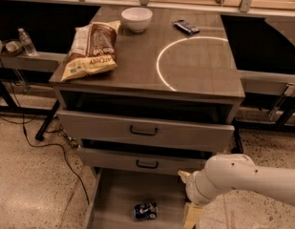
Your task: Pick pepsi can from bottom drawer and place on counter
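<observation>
The pepsi can (145,210) lies on its side on the floor of the open bottom drawer (116,194), near the front middle. The counter (194,68) with its thin white circle tops the cabinet. My white arm reaches in from the right, low in front of the cabinet. My gripper (192,216) hangs at the drawer's right side, just right of the can and apart from it. It is partly cut off by the bottom edge of the view.
A chip bag (89,51), a white bowl (136,19) and a dark wrapped bar (186,26) lie on the counter. The two upper drawers (144,130) are partly pulled out above the bottom one. Cables (47,147) run across the floor at left.
</observation>
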You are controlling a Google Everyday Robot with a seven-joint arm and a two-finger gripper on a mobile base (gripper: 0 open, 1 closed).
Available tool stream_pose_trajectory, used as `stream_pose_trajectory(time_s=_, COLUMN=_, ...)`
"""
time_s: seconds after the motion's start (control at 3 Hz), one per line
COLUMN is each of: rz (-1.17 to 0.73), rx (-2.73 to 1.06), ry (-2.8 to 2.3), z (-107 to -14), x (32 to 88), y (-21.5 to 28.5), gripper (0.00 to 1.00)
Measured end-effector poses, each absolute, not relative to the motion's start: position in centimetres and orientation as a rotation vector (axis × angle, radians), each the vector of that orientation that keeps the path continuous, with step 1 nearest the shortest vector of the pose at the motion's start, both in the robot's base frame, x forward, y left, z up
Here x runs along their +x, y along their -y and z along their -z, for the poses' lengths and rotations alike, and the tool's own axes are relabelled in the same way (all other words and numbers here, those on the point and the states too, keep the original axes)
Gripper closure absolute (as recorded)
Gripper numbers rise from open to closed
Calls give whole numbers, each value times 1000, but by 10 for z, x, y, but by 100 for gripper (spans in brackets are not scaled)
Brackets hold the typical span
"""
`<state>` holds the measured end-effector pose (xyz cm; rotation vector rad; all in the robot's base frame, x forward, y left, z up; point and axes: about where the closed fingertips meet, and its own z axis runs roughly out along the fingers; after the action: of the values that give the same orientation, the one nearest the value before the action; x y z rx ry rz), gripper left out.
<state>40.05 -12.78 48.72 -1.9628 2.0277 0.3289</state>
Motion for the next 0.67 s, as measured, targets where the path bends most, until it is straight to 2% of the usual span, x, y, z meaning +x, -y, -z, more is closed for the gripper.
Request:
stream_pose_trajectory(time_s=0.33, rz=-331, rx=-1960, ry=-2031, z=-484, x=400, y=126, gripper=0)
stream_pose_trajectory(time_s=0.67, rz=-347, rx=-1912, ry=-2052, z=-449, x=407, y=101, gripper=0)
